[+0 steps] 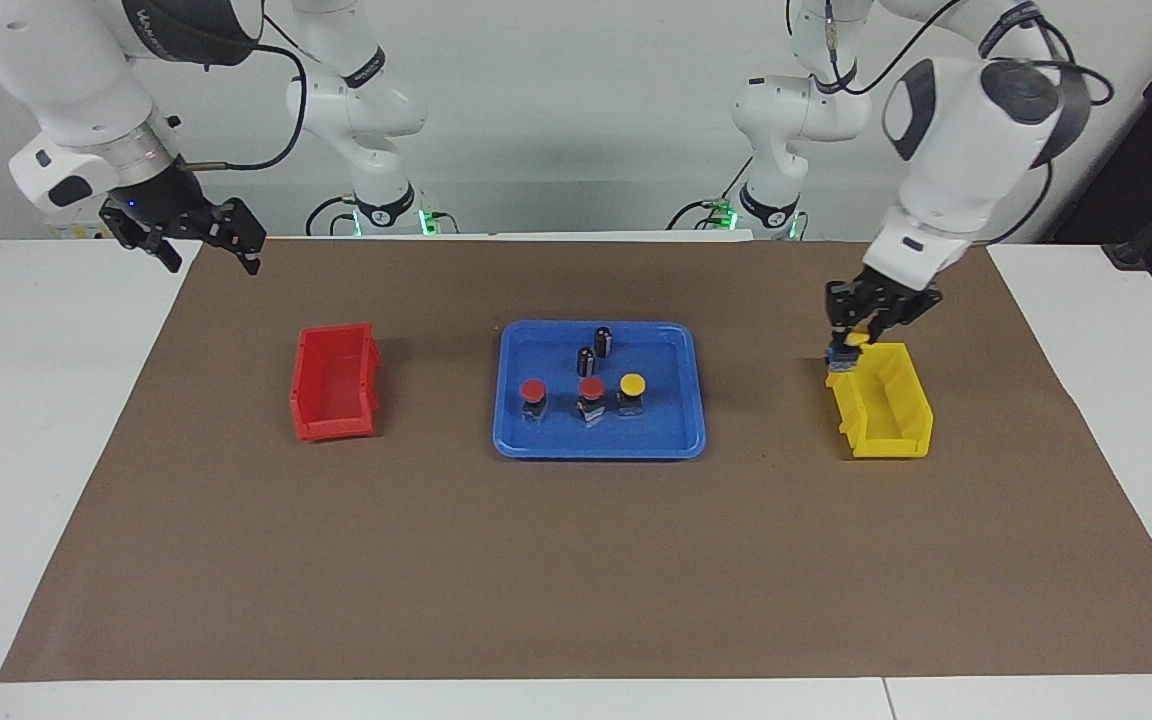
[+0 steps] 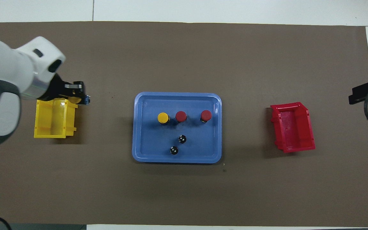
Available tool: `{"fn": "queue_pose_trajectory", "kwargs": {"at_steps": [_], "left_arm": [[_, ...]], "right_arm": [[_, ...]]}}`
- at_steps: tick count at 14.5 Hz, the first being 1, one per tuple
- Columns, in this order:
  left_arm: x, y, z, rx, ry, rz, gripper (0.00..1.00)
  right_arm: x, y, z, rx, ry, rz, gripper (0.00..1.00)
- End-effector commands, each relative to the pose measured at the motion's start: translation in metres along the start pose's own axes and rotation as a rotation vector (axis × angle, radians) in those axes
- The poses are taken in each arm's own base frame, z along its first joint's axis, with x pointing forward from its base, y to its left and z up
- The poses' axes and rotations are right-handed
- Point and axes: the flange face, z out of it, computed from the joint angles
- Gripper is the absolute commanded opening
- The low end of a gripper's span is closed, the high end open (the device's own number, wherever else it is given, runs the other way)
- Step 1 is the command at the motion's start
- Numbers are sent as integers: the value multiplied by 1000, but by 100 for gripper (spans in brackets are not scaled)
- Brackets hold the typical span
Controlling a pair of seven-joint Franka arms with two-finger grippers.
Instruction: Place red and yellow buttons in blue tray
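The blue tray (image 1: 598, 452) lies mid-table; it also shows in the overhead view (image 2: 177, 160). In it stand two red buttons (image 1: 533, 390) (image 1: 592, 387) and one yellow button (image 1: 633, 383) in a row. My left gripper (image 1: 851, 347) is shut on the second yellow button (image 1: 857, 339) and holds it well above the yellow bin's (image 1: 886, 410) rim, at the end farther from the robots. From above, the left gripper (image 2: 83, 97) partly covers this button. My right gripper (image 1: 211, 252) is open and empty, waiting over the mat's edge at the right arm's end.
Two capless black cylinders (image 1: 603, 340) (image 1: 586, 360) stand in the tray, nearer the robots than the buttons. An empty red bin (image 1: 334, 385) sits toward the right arm's end. Brown mat covers the table.
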Motion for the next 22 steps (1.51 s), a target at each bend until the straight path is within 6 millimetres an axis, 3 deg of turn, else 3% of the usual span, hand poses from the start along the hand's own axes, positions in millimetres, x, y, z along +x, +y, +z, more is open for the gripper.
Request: {"fn": "queue_pose_trajectory", "kwargs": {"at_steps": [1, 2, 6, 10, 14, 15, 16, 17, 19, 22], "left_arm": [[-3, 60, 57, -23, -15, -7, 1], [-5, 70, 75, -27, -9, 5, 1], [-21, 109, 99, -55, -30, 42, 1], [-38, 117, 139, -53, -22, 51, 1], [-49, 110, 162, -52, -16, 48, 3], [-50, 109, 165, -53, -13, 44, 16], [-49, 110, 163, -54, -14, 45, 63], [-48, 111, 161, -54, -14, 45, 86], [-44, 114, 151, -60, -6, 46, 94], [-27, 110, 105, -35, -52, 45, 100]], "right_arm": [[-5, 4, -2, -17, -1, -22, 100], [-5, 4, -2, -17, -1, -22, 100], [-3, 3, -4, -17, 8, -25, 100], [-3, 3, -3, -17, 6, -25, 100], [-3, 3, -3, -15, 5, -23, 100], [-3, 3, -3, -15, 5, -23, 100], [-3, 2, -3, -15, 5, -25, 100], [-4, 3, -4, -15, 6, -23, 100], [-4, 3, -4, -15, 6, -25, 100], [-4, 2, -4, -15, 5, -26, 100]]}}
